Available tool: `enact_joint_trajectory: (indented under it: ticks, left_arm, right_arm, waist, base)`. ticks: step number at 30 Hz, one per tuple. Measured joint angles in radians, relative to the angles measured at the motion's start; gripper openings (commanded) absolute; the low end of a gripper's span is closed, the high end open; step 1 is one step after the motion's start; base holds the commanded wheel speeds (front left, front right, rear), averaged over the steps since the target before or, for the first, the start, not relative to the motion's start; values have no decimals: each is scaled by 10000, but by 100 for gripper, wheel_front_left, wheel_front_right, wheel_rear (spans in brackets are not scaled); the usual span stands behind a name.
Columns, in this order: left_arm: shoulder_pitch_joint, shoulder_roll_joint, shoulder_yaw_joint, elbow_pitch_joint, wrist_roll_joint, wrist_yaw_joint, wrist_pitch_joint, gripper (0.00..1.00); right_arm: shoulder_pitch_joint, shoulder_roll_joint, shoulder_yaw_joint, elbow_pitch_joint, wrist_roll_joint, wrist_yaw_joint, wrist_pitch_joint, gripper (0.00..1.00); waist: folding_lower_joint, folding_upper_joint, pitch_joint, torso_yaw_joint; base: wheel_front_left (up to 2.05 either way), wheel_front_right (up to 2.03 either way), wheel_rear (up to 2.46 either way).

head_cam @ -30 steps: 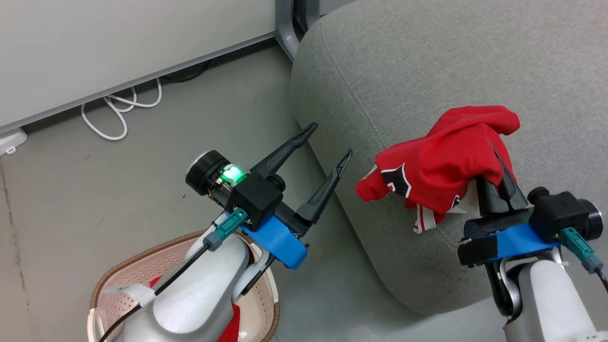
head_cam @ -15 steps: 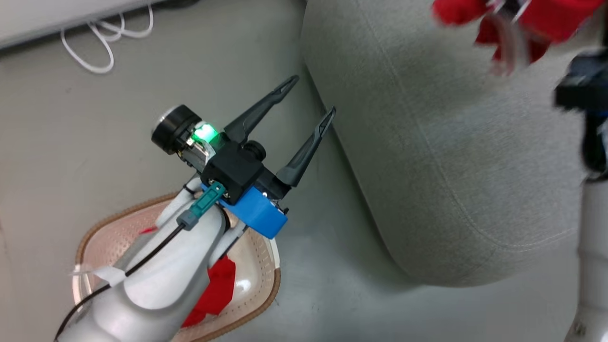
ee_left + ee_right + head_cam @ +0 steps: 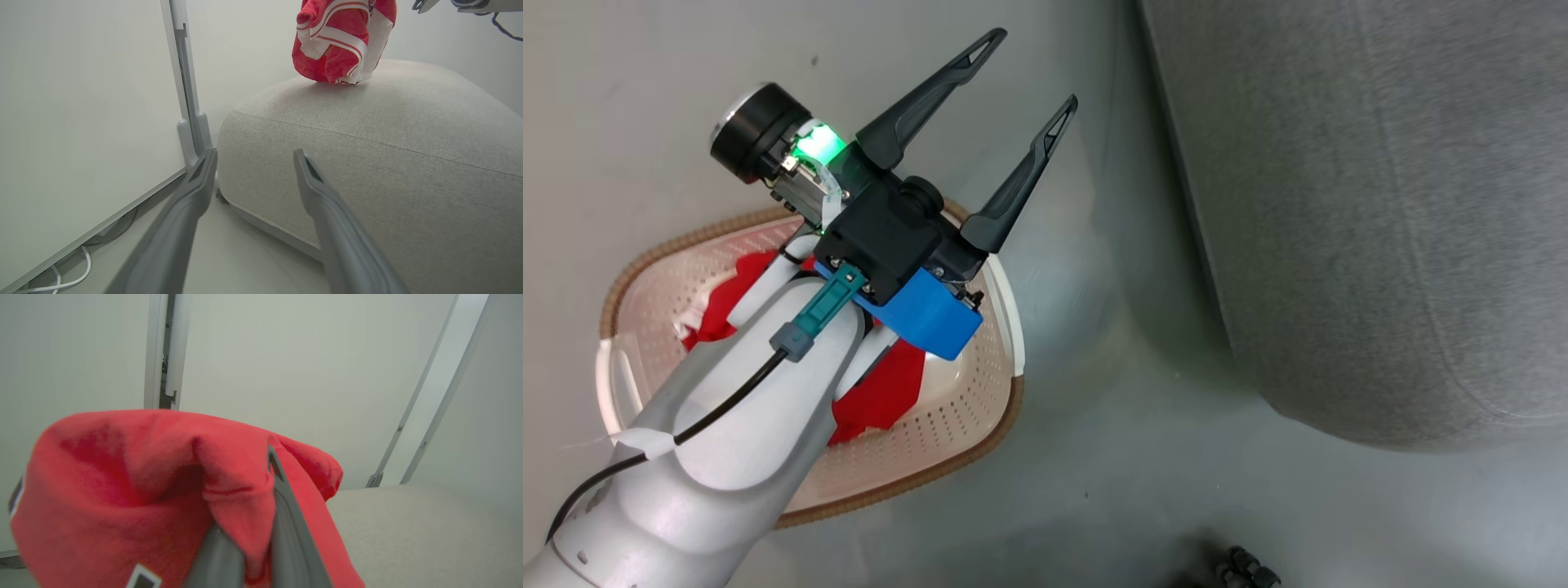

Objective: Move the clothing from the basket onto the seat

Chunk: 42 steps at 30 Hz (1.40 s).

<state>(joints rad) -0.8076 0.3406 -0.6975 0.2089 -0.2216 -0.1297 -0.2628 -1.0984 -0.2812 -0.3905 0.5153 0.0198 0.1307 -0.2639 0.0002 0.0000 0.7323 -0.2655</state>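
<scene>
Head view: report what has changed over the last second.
The head camera swung down onto the basket; nothing was taken or released. The right gripper stays shut on the red garment, hanging over the seat. The left gripper stays open and empty above the basket, where red clothing still lies.

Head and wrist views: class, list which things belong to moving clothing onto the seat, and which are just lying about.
Belongs to the job:
clothing
basket
seat
left gripper

Just lying about:
white cable
white wall panel
</scene>
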Motion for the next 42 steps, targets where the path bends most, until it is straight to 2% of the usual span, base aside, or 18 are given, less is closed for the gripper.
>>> enact_joint_trajectory:
  ticks: [6, 13, 14, 15, 19, 24, 31, 36, 42]
  left_arm:
    - [-142, 54, 4, -127, 35, 12, 0, 100]
    - [-143, 10, -2, -146, 42, 31, 0, 100]
    - [-142, -17, 2, -140, 31, 38, 0, 100]
    - [-139, -42, 17, -142, 31, 48, 0, 100]
    - [24, -159, 127, -155, 13, 61, -2, 100]
    - [582, -525, 303, -111, -77, 63, -2, 100]
    - [1688, -995, 888, -40, -176, 69, -2, 100]
    - [2459, -1271, 1643, -38, -188, 163, 0, 100]
    - [3611, -1482, 2980, 59, -56, 412, 0, 100]
  right_arm:
    - [-34, 96, -393, 1714, -207, 0, 0, 0]
    - [201, 265, -779, 2861, -407, 0, -4, 0]
    - [271, 303, -815, 2980, -362, 0, -2, 40]
    - [353, 353, -855, 2964, -343, 0, -2, 100]
    - [941, 391, -805, 2426, -276, 0, -2, 100]
    - [2562, 500, -464, 1561, -303, 0, -2, 100]
    - [4678, 769, 474, -82, -291, 0, 0, 100]
    - [5838, 886, 1317, -1317, 113, 0, -2, 100]
    - [7211, 1480, 2270, -2867, 284, -2, -2, 100]
  waist:
    - [1, 0, 826, 183]
    - [-1, 0, 927, 369]
    - [0, 0, 879, 371]
    - [0, 0, 820, 370]
    - [-1, 0, 441, 365]
    - [-2, 0, -356, 375]
    - [-3, 0, -1815, 432]
    - [-4, 0, -2845, 607]
    - [-4, 0, -3969, 1203]
  base:
    - [0, 0, 0]
    - [0, 0, 0]
    - [0, 0, 0]
    - [0, 0, 0]
    - [0, 0, 0]
    - [0, 0, 0]
    - [0, 0, 0]
    - [0, 0, 0]
    - [0, 0, 0]
